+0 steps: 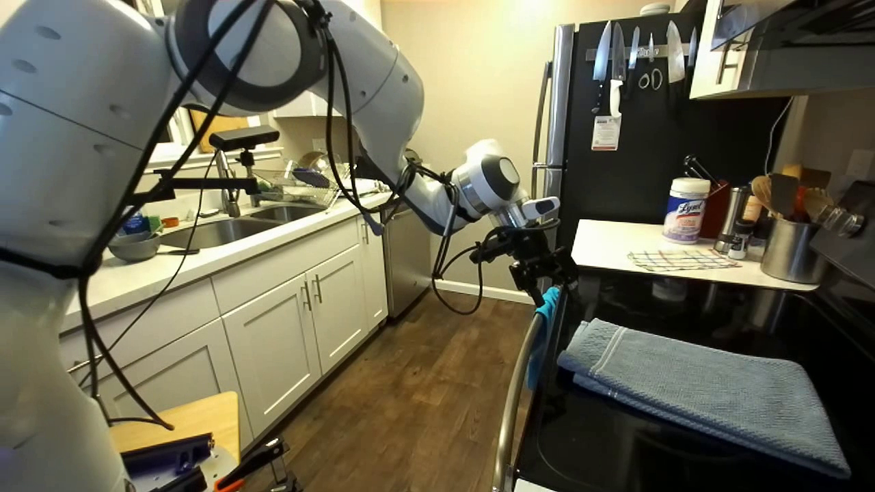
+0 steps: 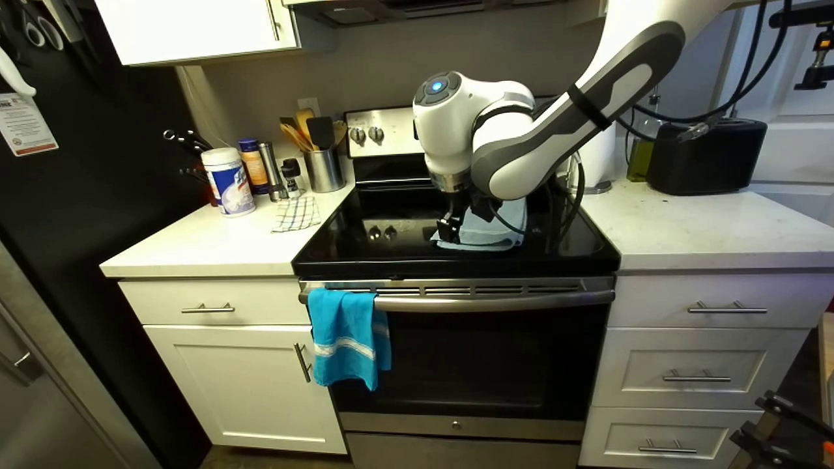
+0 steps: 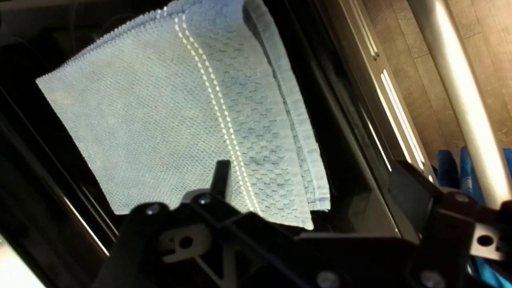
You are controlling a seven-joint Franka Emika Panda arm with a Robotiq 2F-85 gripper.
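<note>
- Gripper (image 3: 310,164): jaws spread wide, nothing grasped; hangs over the front part of the black cooktop (image 2: 365,251).
- Folded gray-blue towel (image 1: 704,389): lying flat on the cooktop, double white stitch line near one end.
- Wrist view: one finger (image 3: 221,176) shows over the gray-blue towel, the other past its edge.
- In an exterior view I see a dark gap between fingertips and that towel.
- Bright turquoise towel (image 2: 345,335), white-striped, draped over the oven handle (image 2: 495,303).
- Counter (image 2: 195,249) next to the cooktop: Lysol tub (image 2: 229,184) upright, checked cloth (image 2: 296,213) flat, steel holder (image 2: 324,170) bristling with utensils (image 2: 321,132).
</note>
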